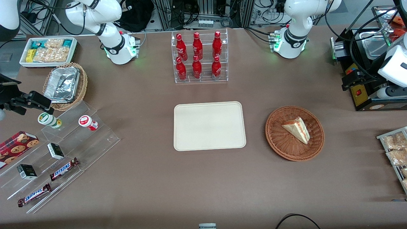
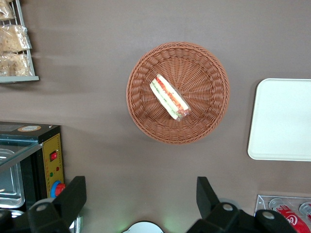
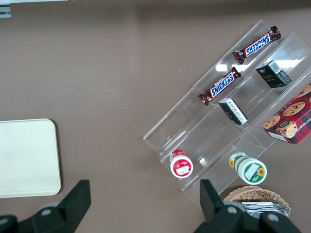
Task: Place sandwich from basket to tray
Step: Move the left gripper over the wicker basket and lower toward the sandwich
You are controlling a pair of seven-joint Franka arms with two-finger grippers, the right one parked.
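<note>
The sandwich is a white wedge with red and green filling; it lies in the round reddish-brown wicker basket. The cream tray lies flat and bare beside the basket, toward the parked arm's end. My left gripper hangs high over the table, farther from the front camera than the basket and toward the working arm's end. In the left wrist view the gripper is open and holds nothing, its fingers wide apart, well above the sandwich, the basket and the tray.
A black oven stands just under the gripper. A rack of snack bags sits at the working arm's table edge. A clear rack of red bottles stands farther from the front camera than the tray.
</note>
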